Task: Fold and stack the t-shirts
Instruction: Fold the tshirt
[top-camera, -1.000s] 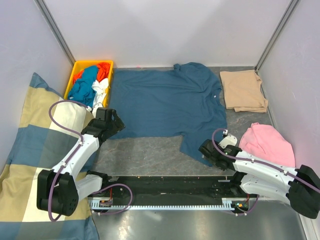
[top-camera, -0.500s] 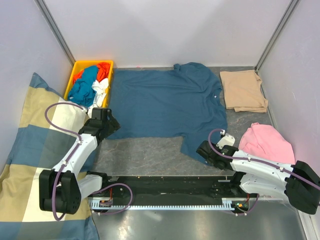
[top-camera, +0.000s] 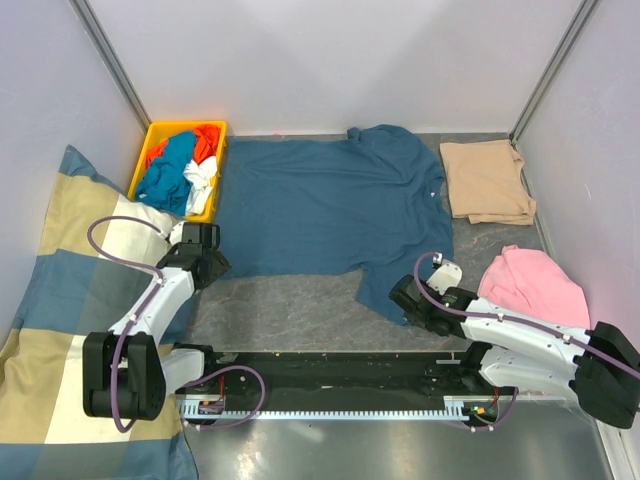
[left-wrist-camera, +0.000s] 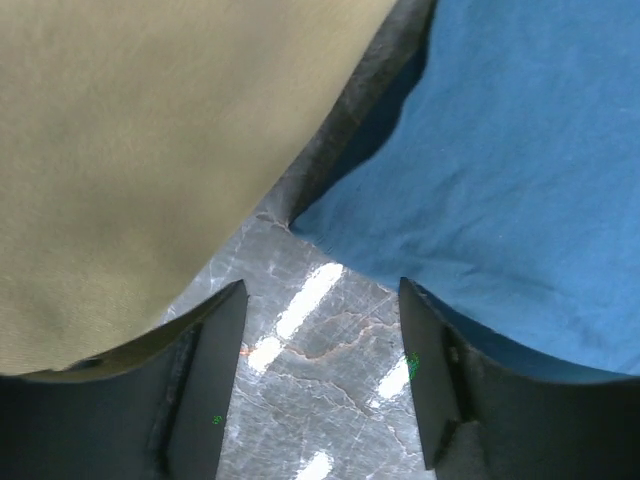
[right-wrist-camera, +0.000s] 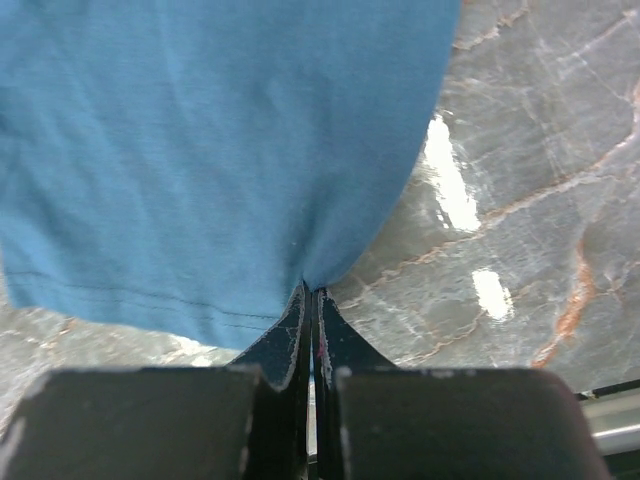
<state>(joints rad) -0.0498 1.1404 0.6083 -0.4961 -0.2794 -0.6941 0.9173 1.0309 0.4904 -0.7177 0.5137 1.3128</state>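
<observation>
Dark teal t-shirt (top-camera: 330, 205): spread flat on the table (top-camera: 290, 310), long axis left to right, collar apparently toward the folded tan t-shirt (top-camera: 487, 180). Soft, light, limp — best taken at corners or hems. Right gripper (right-wrist-camera: 312, 292) is clamped on its near sleeve edge. Left gripper (left-wrist-camera: 320, 290) is spread wide just short of the near-left hem corner, holding nothing.

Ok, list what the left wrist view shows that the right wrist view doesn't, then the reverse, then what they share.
Only the left wrist view: the left gripper open over the grey marbled table, with a tan patch of the cushion beside a corner of the teal t-shirt. Only the right wrist view: the right gripper shut on that shirt's edge. Both: the teal t-shirt and the table.
</observation>
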